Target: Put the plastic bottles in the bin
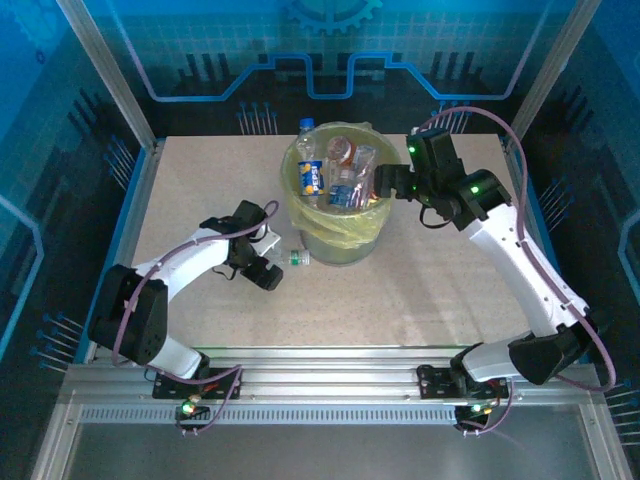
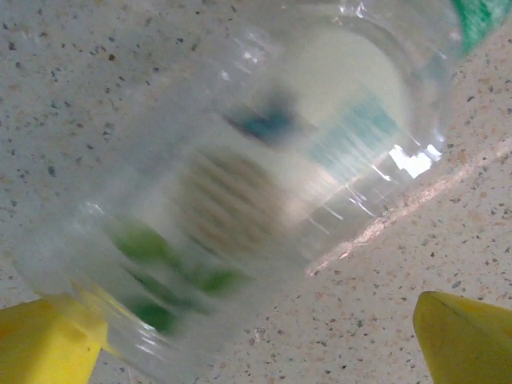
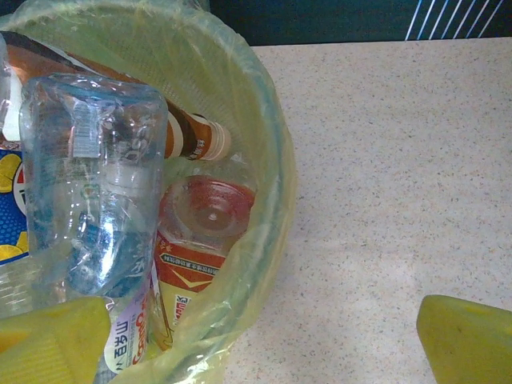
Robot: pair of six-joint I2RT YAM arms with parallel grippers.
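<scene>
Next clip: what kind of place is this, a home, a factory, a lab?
Most likely a lab-style robot cell, not a home. A speckled table sits inside an aluminium frame with blue printed panels, and the left arm and right arm are bolted to a rail at its near edge.

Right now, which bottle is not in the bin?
The clear bottle with green print lying on the table in front of the bin, beside the left end effector. Every other bottle sits inside the bin.
</scene>
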